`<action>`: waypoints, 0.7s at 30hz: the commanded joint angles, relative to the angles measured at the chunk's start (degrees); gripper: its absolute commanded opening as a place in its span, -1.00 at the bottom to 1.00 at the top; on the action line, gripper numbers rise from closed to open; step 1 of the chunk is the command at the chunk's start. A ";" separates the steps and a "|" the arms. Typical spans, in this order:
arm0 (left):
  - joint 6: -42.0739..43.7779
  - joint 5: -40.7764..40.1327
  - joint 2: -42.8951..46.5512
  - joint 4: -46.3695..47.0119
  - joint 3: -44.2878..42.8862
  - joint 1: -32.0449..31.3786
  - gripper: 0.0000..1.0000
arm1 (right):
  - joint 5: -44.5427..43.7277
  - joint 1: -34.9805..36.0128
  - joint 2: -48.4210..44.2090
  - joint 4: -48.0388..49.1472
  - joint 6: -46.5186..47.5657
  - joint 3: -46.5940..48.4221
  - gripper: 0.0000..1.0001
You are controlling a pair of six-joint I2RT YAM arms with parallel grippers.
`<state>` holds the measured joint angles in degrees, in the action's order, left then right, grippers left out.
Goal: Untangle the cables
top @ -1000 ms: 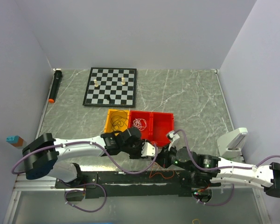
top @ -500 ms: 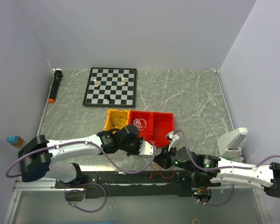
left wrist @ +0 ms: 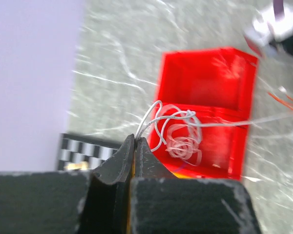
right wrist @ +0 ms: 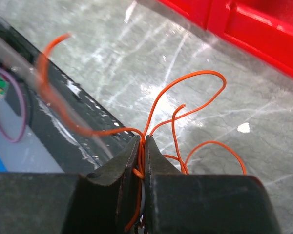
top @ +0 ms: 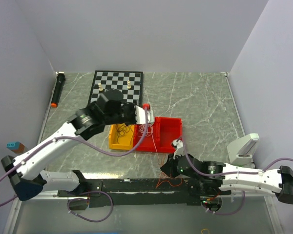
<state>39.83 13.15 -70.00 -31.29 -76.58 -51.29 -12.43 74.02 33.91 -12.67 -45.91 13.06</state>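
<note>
My left gripper (top: 147, 115) is raised over the red bin (top: 170, 127) and is shut on a thin white cable (left wrist: 170, 118). In the left wrist view its jaws (left wrist: 135, 140) pinch the white strands, and one strand runs off right toward my right gripper. A coil of pale cable (left wrist: 183, 145) lies in the red bin (left wrist: 205, 80). My right gripper (top: 165, 168) is low near the table's front edge, shut on a bundle of orange-red cables (right wrist: 195, 78) at the jaws (right wrist: 142, 142). A pale strand also shows between those jaws. Dark cable loops lie in the yellow bin (top: 115, 132).
A chessboard (top: 115, 90) with a few pieces lies at the back. A black marker with an orange tip (top: 57, 89) lies at the far left. A white block (top: 244, 146) stands at the right. The black base rail (top: 136, 186) runs along the near edge.
My left arm has lifted and swung back from beside the right gripper to above the bins, drawing the white cable out. The right gripper has stayed nearly in place with the orange cables.
</note>
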 commanded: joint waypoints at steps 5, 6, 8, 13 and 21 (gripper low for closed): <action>-9.49 -7.32 4.08 9.28 -5.43 2.42 -0.99 | 1.70 0.43 7.83 3.96 -1.29 1.35 -0.81; -10.56 -11.09 3.99 12.36 -5.95 2.86 -0.99 | 1.79 0.42 8.45 4.14 -1.46 1.35 -0.81; -11.53 -16.80 3.55 17.46 -7.27 3.12 -0.99 | 1.97 0.42 9.42 4.31 -1.99 1.27 -0.81; -10.83 -23.51 1.54 25.57 -14.38 4.71 -0.98 | 1.88 0.42 10.65 3.79 -3.48 1.09 -0.71; -14.69 -16.94 0.21 20.48 -28.01 4.53 -0.98 | -0.14 0.51 12.76 0.80 -4.98 3.02 0.25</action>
<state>28.64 -5.82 -70.96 -12.73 -99.02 -46.39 -11.14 74.11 46.28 -9.65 -49.34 13.26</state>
